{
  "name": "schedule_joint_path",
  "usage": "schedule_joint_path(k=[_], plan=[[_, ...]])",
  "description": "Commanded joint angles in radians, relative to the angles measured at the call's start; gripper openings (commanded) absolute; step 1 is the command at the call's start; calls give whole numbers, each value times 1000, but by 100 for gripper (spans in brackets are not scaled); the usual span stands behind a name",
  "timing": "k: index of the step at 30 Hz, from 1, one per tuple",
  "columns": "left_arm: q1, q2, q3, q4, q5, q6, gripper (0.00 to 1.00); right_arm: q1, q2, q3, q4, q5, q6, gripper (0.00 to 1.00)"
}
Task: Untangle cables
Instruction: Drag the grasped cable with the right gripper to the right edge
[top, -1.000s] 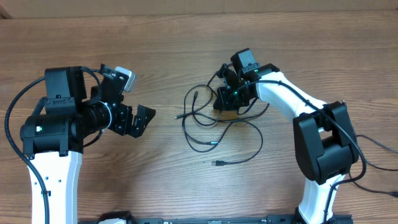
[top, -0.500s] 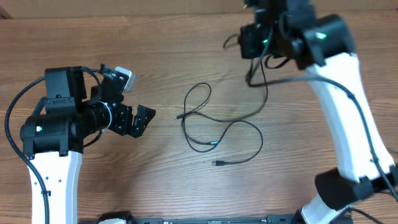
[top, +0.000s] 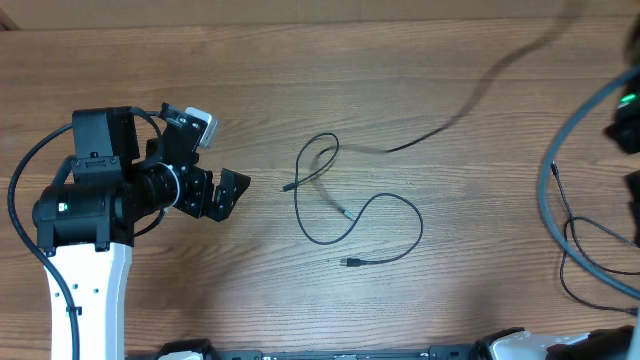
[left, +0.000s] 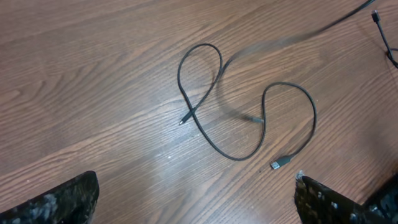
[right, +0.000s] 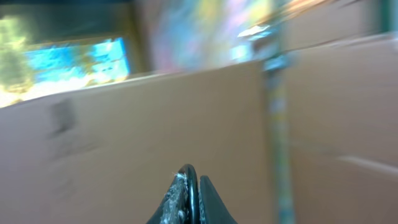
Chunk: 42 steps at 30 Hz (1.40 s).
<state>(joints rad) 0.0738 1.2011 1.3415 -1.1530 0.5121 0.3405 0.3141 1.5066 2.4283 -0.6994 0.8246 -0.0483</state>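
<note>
Brown wood of the table (top: 130, 60) is showing all round one thin black cable (top: 296, 200), which is lying loose near the middle, well apart from both arms. It is curling into a narrow loop (top: 322, 137) at the far end, crossing itself just below that, then sweeping down and round in a wider arc toward the right and finishing at a small plug (top: 350, 262) nearer the front edge. A second cable (top: 415, 141) is showing only as a blurred dark streak, running from just right of the loop up toward the far right corner; I cannot tell where its upper end is going or what is holding it. The left gripper (top: 228, 195) is hanging to the left of the loop, off the cable, with its jaws standing wide apart and nothing between them. In its own camera its fingers (left: 59, 202) are framing the bottom corners while the lying cable is sitting in the middle of the picture. The right arm (top: 628, 110) is barely peeking in at the right edge, beside its thick wires (top: 544, 195). The right gripper (right: 189, 193) is facing a blurred tan backdrop, its fingertips pressed together, and I cannot tell whether anything thin is pinched between them.
</note>
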Motion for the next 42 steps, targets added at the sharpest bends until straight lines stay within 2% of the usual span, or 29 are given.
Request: schedule_joint_path(k=[1,5,7,9,11,14,20,25,29,34,36,38,40,41,42], plan=[[5,3,16,1,1,12,100,-105,3,8,79,219,-179,4],[5,3,16,1,1,12,100,-373,5,7,85,219,-188,4],[5,3,16,1,1,12,100,-461,5,6,72,219,-162,4],[5,3,16,1,1,12,100,-548,5,6,29,218,-61,4],[5,3,16,1,1,12,100,-629,12,6,-79,130,51,4],[5,3,16,1,1,12,99,-682,39,6,-205,26,123,4],[5,3,16,1,1,12,100,-765,150,6,-399,-38,225,4],[5,3,16,2,1,12,100,-877,322,6,-647,-256,424,4],[5,3,16,2,1,12,100,-935,437,6,-744,-398,423,4],[5,3,16,1,1,12,100,-961,545,-10,-797,-481,423,5],[5,3,16,2,1,12,100,-961,565,-27,-799,-487,423,11],[5,3,16,1,1,12,100,-961,583,-69,-797,-491,423,29],[5,3,16,2,1,12,100,-961,584,-100,-790,-491,423,38],[5,3,16,1,1,12,100,-961,584,-116,-790,-492,423,46],[5,3,16,2,1,12,100,-961,584,-129,-790,-520,423,57]])
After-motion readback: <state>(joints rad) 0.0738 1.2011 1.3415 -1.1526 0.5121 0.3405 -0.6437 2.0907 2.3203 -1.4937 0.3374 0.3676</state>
